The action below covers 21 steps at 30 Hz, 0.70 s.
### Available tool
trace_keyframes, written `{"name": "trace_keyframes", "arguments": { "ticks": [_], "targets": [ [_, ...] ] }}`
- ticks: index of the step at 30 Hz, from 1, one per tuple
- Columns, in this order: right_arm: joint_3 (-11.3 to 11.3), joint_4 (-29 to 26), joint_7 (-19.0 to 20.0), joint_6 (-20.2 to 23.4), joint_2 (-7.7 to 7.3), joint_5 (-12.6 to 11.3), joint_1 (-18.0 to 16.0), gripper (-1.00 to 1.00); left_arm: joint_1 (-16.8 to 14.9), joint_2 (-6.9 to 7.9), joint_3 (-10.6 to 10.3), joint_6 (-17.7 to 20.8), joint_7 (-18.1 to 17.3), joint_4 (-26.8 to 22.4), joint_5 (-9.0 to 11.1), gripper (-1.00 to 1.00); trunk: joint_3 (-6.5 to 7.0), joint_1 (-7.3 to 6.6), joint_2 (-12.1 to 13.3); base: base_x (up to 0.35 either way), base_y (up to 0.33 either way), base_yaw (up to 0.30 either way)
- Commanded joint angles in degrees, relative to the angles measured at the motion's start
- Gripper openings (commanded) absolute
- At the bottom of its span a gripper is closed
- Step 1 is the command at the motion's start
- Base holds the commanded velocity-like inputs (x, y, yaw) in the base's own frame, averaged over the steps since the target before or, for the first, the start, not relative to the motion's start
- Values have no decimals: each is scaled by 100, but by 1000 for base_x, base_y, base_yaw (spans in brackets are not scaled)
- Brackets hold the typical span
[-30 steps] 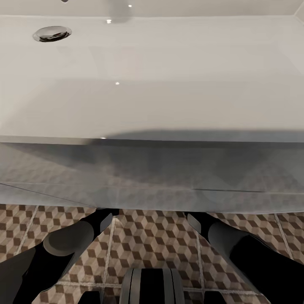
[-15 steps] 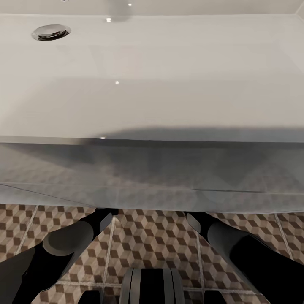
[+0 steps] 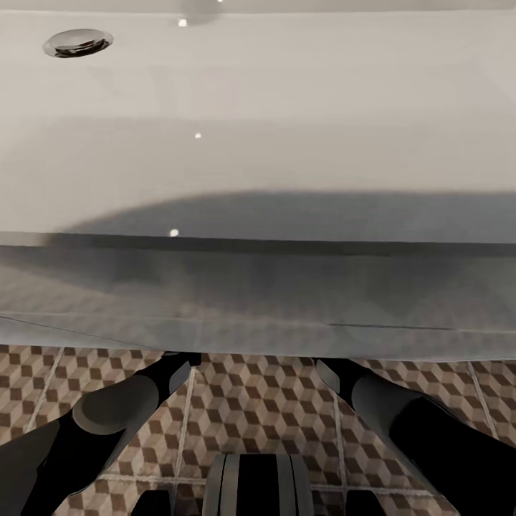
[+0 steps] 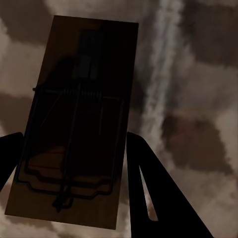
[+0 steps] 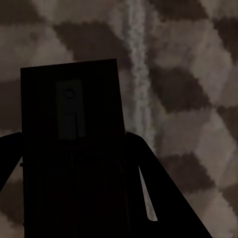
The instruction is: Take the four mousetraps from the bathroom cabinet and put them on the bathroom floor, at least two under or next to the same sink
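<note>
Two mousetraps were in play, one per hand. The left hand (image 4: 69,163) had its fingers (image 4: 153,183) closed in on either side of a mousetrap (image 4: 79,124), tiled bathroom floor (image 4: 198,99) behind it. The right hand (image 5: 72,173) flanked a second mousetrap (image 5: 72,124) the same way, mostly in shadow. Head view had both arms reaching under the white sink (image 3: 258,129). I'd guess neither trap was down yet, with two more unaccounted for.

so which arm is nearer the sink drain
Left. The drain is at the far left of the sink; the left arm goes under the sink on that side, the right arm well to the drain's right.
</note>
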Motion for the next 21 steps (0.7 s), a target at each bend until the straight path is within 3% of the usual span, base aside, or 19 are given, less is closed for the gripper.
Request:
{"name": "trace_keyframes", "arguments": {
  "ticks": [1,6,12,21],
  "targets": [
    [48,-5,-6,-15,2,-74,-126,-100,-1,-4,-51,32,37,8,10,-100,-7,-1,-1,0,0,0],
    [46,-23,-6,-17,-6,-74,-126,-100,-1,-4,-51,29,35,12,10,-100,-24,-1,-1,0,0,0],
    [46,-38,-6,-20,-13,-74,-126,-100,-1,-3,-51,20,36,14,10,-100,-25,-1,-1,0,0,-175],
    [46,-38,-6,-23,-17,-74,-126,-100,-1,4,-51,19,32,16,10,-100,-33,-1,-1,0,0,-18]
  ]
}}
